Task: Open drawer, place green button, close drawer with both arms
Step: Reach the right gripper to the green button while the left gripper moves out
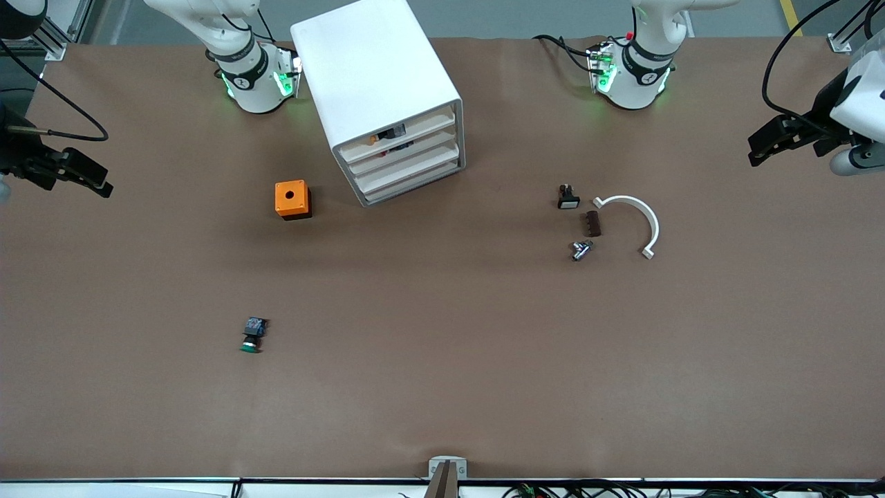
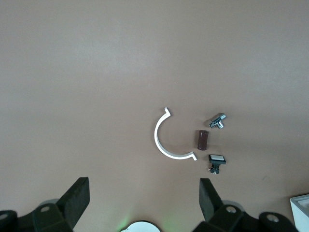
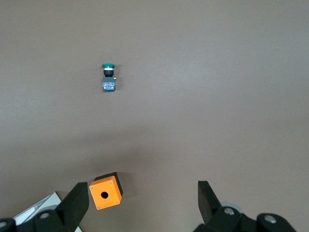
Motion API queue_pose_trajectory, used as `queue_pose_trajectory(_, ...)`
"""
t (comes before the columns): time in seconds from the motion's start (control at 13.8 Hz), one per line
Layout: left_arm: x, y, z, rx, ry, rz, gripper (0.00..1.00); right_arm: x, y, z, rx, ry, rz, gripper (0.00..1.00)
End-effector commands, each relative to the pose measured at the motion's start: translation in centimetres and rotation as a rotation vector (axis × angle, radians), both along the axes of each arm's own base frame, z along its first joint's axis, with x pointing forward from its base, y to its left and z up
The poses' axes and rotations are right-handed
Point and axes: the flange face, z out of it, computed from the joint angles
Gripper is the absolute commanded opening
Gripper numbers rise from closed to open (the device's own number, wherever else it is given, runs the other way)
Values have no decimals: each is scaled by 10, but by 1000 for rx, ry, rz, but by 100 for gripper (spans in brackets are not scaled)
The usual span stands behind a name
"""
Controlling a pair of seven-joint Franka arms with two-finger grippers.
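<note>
The left gripper (image 2: 142,203) hangs high over the table's edge at the left arm's end, its two black fingers (image 2: 76,198) spread wide with nothing between them; bare brown table shows through the gap. The right gripper (image 3: 142,203) hangs the same way over the right arm's end, fingers (image 3: 206,198) far apart and touching nothing. Both arms wait, well apart from every object.

The brown table (image 1: 442,360) carries the white cabinet (image 1: 377,90), which stands near the right arm's base, turned so its front faces about 5 o'clock in the front view. Its trays are all pushed in; the drawer (image 1: 408,166) below the topmost one sits flush with the others, and small dark and orange parts show through the top slot.

From the cabinet, the orange box (image 1: 292,199) with a round hole in its top lies at about 8 o'clock, close by. A white half-ring clamp (image 1: 639,214) lies toward the left arm's end. Just beside it sit three small parts: a black part with a white face (image 1: 568,198), a dark brown block (image 1: 593,223), and a small metal fitting (image 1: 581,250).

The button (image 1: 253,334), green cap pointing toward the front camera, lies on its side alone at about 7 o'clock from the orange box, well apart from it and nearer to the front camera.
</note>
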Motion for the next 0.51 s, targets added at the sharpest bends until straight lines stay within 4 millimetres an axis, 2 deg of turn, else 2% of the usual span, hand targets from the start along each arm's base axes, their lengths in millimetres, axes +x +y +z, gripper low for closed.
queue_pose_trajectory(0.0,7,-1,1,14,-3,-17,100,-2,-3,2,14,1,8,100)
queue_pose_trajectory(0.07,8,-1,5,7,-10,-12,100,-2,-4,2,14,2,6,100)
queue_pose_trajectory(0.15,12,0,-2,6,1,-14,100,-2,-6,2,14,1,3,100)
queue_pose_trajectory(0.22,20,-1,-11,8,18,-14,100,-1,-6,3,14,-4,2,100)
queue_pose_trajectory(0.36,45,5,-3,-10,-9,-3,100,1,-3,1,14,-4,8,100)
queue_pose_trajectory(0.44,49,4,-9,-11,2,-6,100,5,-1,-6,16,8,12,100)
